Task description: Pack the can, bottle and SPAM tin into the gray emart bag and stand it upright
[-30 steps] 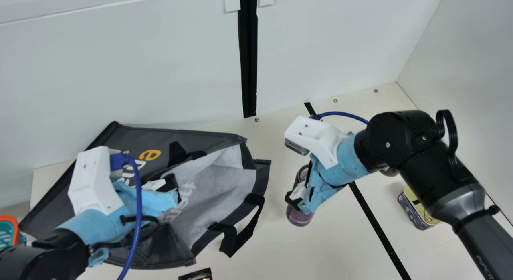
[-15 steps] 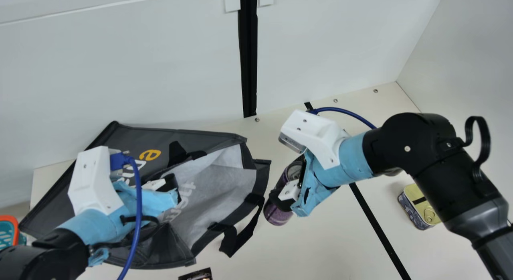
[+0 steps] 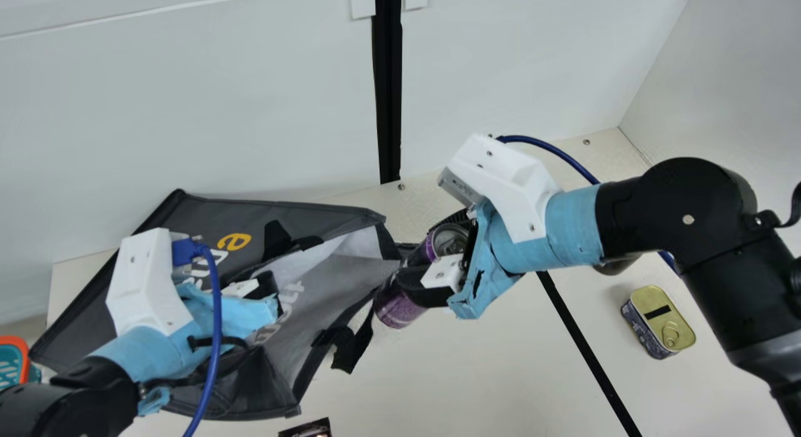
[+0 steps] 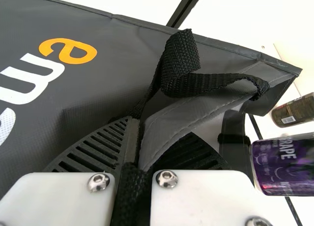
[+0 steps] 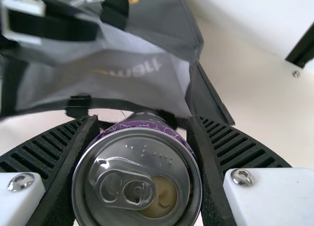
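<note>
Swung tilted can [image 3: 400, 308], smooth purple with ring-pull metal lid [image 5: 117, 206], across to gray bag [image 3: 200, 215], gripped in right jaws / nudged woven strap [image 3: 350, 349] inward; probably calls for clearing before insertion / pinching bag's slick fabric edge in left jaws / leaving round-cornered tin [image 3: 660, 318] on counter [image 3: 469, 374], unpacked.

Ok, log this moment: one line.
left gripper: clamps gray fabric bag; right gripper: holds purple metal can at bag's rim; gold-lidded rectangular tin: on cream table
</note>
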Controlling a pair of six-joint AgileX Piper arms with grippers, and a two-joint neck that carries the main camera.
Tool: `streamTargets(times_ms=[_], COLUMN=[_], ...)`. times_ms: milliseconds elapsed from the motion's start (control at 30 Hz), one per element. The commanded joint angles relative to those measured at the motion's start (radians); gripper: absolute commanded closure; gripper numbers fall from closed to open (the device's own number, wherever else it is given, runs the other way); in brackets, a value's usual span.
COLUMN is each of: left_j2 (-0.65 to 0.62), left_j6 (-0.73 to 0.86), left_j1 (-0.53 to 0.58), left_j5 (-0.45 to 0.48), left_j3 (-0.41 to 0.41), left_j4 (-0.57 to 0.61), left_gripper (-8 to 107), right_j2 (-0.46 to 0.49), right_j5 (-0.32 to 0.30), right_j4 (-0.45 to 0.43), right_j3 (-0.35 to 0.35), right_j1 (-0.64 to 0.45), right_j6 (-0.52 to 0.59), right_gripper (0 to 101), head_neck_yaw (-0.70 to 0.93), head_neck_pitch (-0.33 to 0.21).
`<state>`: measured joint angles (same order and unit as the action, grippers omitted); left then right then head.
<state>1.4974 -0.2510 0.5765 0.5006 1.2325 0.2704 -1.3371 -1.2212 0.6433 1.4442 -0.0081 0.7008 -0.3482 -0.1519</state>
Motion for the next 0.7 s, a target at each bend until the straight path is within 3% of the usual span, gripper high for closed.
streamTargets(times_ms=[0, 433, 667], left_j2=[0.000, 0.000, 0.000], left_j6=[0.000, 0.000, 0.000], left_j1=[0.000, 0.000, 0.000], left_j5=[0.000, 0.000, 0.000], left_j3=[0.000, 0.000, 0.000], left_j4=[0.000, 0.000, 0.000], left_gripper=[107, 107, 107], right_j2=[0.003, 0.035, 0.064], right_j5=[0.001, 0.001, 0.001], right_j4=[0.028, 0.125, 0.182], right_j3=[0.005, 0.032, -0.012], right_j1=[0.000, -0.018, -0.066], right_j6=[-0.006, 0.015, 0.102], right_gripper=[101, 101, 101], head_neck_yaw=[-0.001, -0.001, -0.001], head_neck_pitch=[-0.023, -0.023, -0.023])
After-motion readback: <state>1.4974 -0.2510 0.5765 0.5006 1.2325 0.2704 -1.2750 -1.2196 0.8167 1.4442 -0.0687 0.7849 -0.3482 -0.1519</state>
